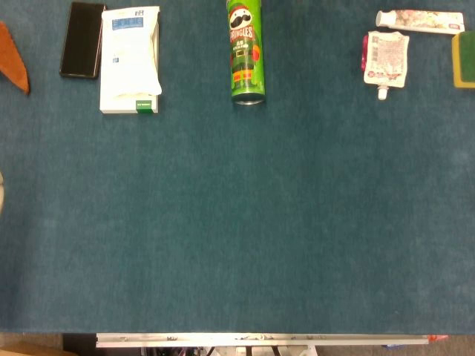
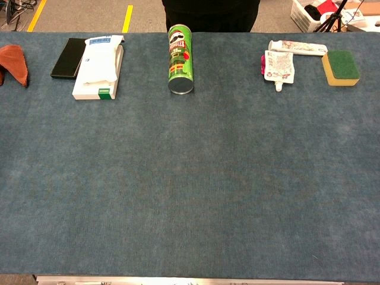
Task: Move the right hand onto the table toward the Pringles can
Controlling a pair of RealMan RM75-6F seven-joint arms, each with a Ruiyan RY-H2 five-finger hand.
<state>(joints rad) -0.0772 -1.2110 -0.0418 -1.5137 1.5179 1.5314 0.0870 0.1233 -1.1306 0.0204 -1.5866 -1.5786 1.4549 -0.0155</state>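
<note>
The green Pringles can (image 1: pixel 246 50) lies on its side at the far middle of the blue table (image 1: pixel 245 222), its metal end facing me. The chest view shows the same can (image 2: pixel 180 58) near the table's far edge (image 2: pixel 237 34). Neither hand shows on the table in either view. Only a thin pale sliver (image 1: pixel 1 194) sits at the left edge of the head view, too small to identify.
Far left lie a white flat box (image 1: pixel 130 59), a black phone (image 1: pixel 82 39) and a brown cloth (image 1: pixel 15 61). Far right lie a white pouch (image 1: pixel 386 59), a tube (image 1: pixel 419 21) and a green-yellow sponge (image 2: pixel 341 67). A person in black (image 2: pixel 211 15) stands behind the table.
</note>
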